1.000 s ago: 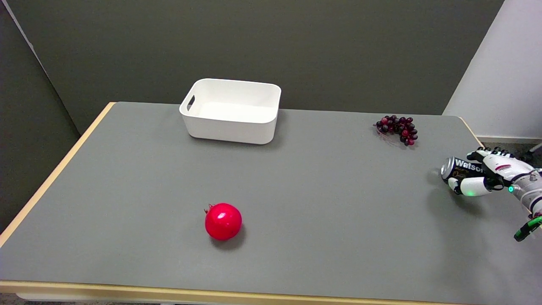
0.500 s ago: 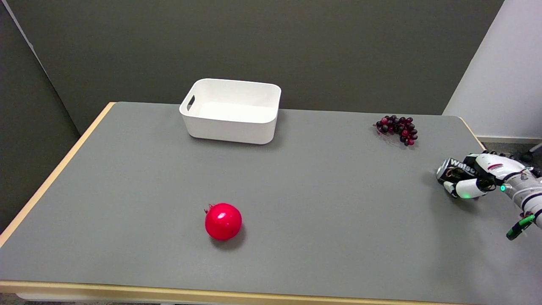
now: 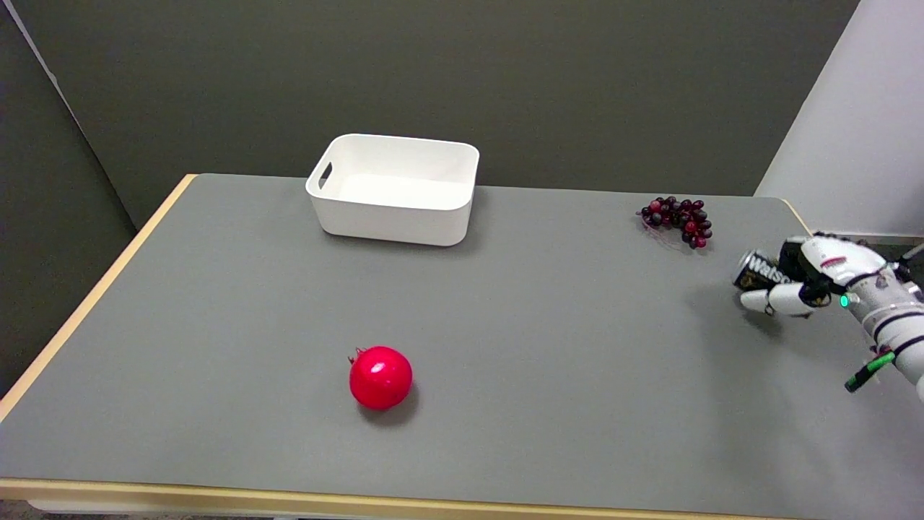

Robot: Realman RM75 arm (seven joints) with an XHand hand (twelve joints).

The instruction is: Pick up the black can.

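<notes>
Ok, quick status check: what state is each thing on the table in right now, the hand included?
right hand: wrapped around the black can, holding it.
black can: on its side in the hand; its shadow on the table suggests it is lifted.
white bin: upright, nothing visible in it.
pomegranate: resting on the table, untouched.
grapes: lying on the table near the far right corner, clear of the hand.

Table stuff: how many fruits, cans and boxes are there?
Fruits: 2, a red pomegranate and a bunch of grapes
Cans: 1, the black can held in the right hand
Boxes: 1, a white bin
Total: 4
</notes>
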